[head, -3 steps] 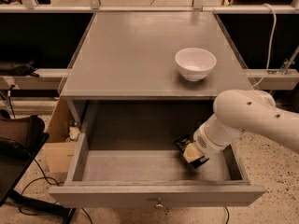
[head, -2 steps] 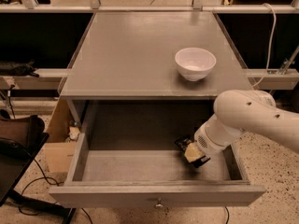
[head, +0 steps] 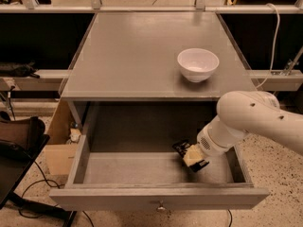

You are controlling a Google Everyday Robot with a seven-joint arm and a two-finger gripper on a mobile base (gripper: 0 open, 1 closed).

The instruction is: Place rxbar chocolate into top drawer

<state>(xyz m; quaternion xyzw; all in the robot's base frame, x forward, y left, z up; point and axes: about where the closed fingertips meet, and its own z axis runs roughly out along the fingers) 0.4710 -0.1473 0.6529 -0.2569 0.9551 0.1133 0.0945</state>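
The top drawer stands pulled open below the grey tabletop, and its front panel carries a small metal knob. My white arm reaches in from the right. My gripper is inside the drawer, low over the right part of its floor. A small dark flat piece shows at the gripper's left tip. It looks like the rxbar chocolate, but most of it is hidden by the gripper, and I cannot tell whether it is held or lying on the drawer floor.
A white round bowl sits on the grey tabletop at the right. A cardboard box stands on the floor and a dark bag rests on a black stand at the left, with cables beside them. A rail crosses behind the table.
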